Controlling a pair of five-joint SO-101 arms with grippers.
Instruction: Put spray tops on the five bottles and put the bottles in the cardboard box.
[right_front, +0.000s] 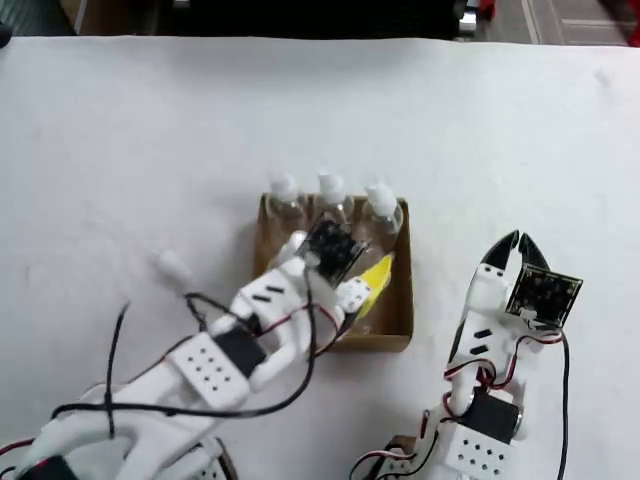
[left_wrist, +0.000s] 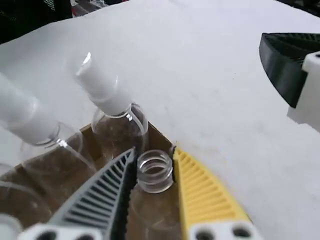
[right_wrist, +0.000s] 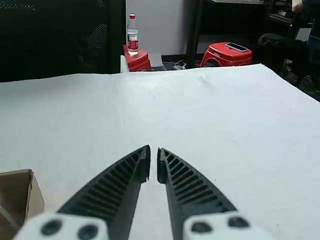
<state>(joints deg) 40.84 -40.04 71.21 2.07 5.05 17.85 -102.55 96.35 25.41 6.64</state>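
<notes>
Left wrist view: capless bottle (left_wrist: 155, 172) between left gripper (left_wrist: 153, 152) fingers (left_wrist: 200, 190), inside cardboard box (right_front: 397, 305)

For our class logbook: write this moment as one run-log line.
left gripper shut on uncapped bottle in cardboard box | right gripper shut, empty | four capped bottles in box | spray top on table

High camera over table (right_front: 480, 120), close forward-facing wrist cameras, cardboard box (right_front: 385, 342) in all.

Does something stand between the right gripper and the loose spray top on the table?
Yes. The cardboard box, with the left gripper holding an uncapped bottle inside it, lies between the right gripper and the spray top.
</notes>
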